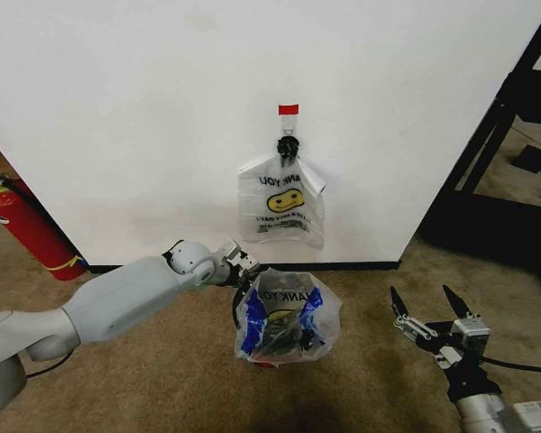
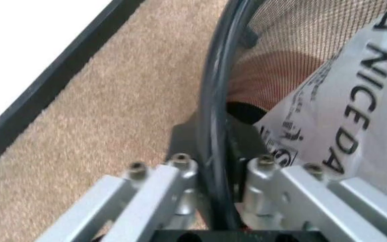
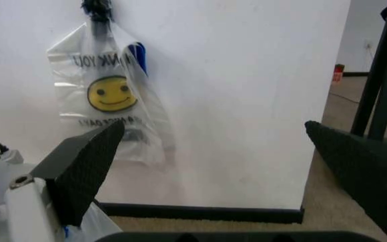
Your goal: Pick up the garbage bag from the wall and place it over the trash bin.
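Garbage bag [image 1: 287,317] draped over trash bin [image 1: 275,341], lower centre of head frame, below wall [image 1: 162,108].

Left gripper [image 1: 241,273] at bin's upper left edge; left wrist view shows fingers [image 2: 180,194] straddling black rim [image 2: 213,116], plastic just beside. Whether clamped on rim: cannot tell.

Right gripper [image 1: 426,311] lower right, jaws spread wide, empty.

Risk: pulling away could snag plastic, drag bag off or tip bin.

Right wrist view shows second smiley bag [image 3: 113,101] hanging upper left; head view alone shows fire extinguisher [image 1: 32,230], far left.
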Motion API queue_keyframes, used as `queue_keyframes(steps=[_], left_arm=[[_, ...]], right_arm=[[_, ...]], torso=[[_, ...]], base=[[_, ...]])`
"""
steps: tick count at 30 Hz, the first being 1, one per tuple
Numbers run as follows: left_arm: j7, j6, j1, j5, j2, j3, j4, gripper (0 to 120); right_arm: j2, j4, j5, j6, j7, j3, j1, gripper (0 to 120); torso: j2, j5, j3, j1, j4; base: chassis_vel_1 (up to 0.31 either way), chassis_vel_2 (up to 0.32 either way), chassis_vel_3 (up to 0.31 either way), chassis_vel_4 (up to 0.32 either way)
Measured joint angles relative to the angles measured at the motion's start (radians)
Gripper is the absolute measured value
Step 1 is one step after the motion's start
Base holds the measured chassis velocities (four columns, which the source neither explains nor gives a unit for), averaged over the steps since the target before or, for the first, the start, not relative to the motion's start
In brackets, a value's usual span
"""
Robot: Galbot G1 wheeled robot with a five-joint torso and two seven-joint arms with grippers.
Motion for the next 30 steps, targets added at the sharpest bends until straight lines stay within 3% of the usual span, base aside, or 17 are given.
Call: queue_keyframes(steps=[3, 10, 17, 25, 30], left_arm=[[-0.005, -0.001, 0.020, -0.001, 0.010, -0.017, -0.012, 0], [-0.046, 0.009, 0.055, -0.027, 0.022, -0.065, -0.034, 0], [-0.206, 0.074, 0.116, -0.156, 0.044, -0.187, -0.107, 0], [-0.416, 0.111, 0.300, -0.307, 0.070, -0.382, -0.218, 0], [-0.626, 0.110, 0.448, -0.378, 0.058, -0.581, -0.310, 0]], right_arm=[[0.000, 0.000, -0.002, -0.002, 0.002, -0.005, 0.005, 100], [-0.002, -0.008, -0.002, -0.012, 0.011, -0.011, 0.015, 100], [-0.003, -0.023, -0.002, -0.016, 0.013, -0.019, 0.021, 100], [-0.013, -0.044, 0.000, -0.017, 0.013, -0.033, 0.037, 100], [-0.022, -0.044, 0.007, -0.025, 0.013, -0.036, 0.045, 100]], torso=[[0.000, -0.0003, 0.000, 0.000, 0.0000], [0.000, -0.0004, 0.000, 0.000, -0.0003], [0.000, -0.0001, 0.000, 0.000, -0.0003], [0.000, -0.0006, 0.000, 0.000, -0.0001], [0.000, -0.0002, 0.000, 0.000, 0.0001]], base=[[0.000, 0.000, 0.000, 0.000], [0.000, 0.000, 0.000, 0.000], [0.000, 0.000, 0.000, 0.000], [0.000, 0.000, 0.000, 0.000], [0.000, 0.000, 0.000, 0.000]])
